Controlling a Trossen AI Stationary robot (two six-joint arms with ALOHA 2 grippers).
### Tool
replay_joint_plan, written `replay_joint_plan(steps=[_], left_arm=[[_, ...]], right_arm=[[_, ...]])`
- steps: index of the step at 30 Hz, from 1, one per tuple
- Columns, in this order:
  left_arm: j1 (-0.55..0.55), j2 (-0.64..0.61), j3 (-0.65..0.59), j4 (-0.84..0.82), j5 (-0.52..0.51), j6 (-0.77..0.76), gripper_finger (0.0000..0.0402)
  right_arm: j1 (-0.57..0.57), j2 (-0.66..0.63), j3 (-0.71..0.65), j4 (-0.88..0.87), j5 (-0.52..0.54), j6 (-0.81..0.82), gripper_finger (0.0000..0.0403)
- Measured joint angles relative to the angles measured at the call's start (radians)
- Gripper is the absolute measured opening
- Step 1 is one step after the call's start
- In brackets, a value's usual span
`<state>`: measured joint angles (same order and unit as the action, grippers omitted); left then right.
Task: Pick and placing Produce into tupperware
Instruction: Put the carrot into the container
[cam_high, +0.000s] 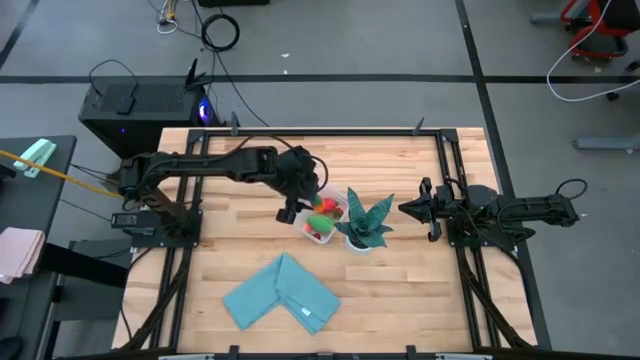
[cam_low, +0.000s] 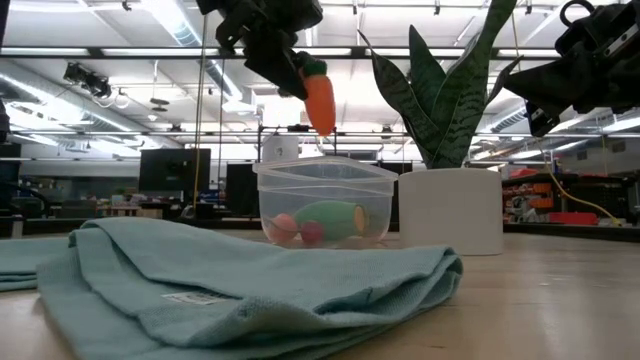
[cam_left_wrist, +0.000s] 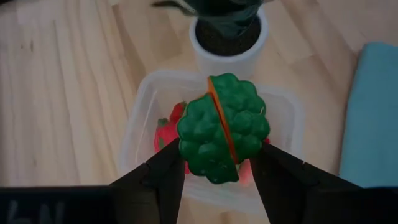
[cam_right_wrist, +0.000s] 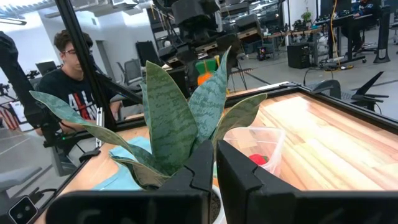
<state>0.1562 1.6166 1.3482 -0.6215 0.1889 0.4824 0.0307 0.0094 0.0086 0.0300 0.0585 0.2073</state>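
Most produce already lies in the tupperware (cam_low: 325, 205): a green oval piece (cam_low: 330, 216) and red-pink pieces (cam_low: 298, 230). The left gripper (cam_low: 290, 62), jaws clamped on the toy carrot (cam_low: 319, 97), hangs directly above it. The right gripper (cam_high: 425, 209), jaws closed and empty, waits beside the potted plant (cam_high: 365, 225).

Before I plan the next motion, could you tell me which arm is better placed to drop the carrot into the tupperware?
The left. The left gripper already holds the carrot directly above the tupperware. The right gripper waits empty beyond the plant.
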Motion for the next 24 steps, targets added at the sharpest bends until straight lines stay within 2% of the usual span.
replay_joint_plan(steps=[24], left_arm=[[0.05,0.209,-0.001,0.029,0.015,0.0,0.0182]], right_arm=[[0.0,0.002,0.0,0.0,0.0,0.0,0.0025]])
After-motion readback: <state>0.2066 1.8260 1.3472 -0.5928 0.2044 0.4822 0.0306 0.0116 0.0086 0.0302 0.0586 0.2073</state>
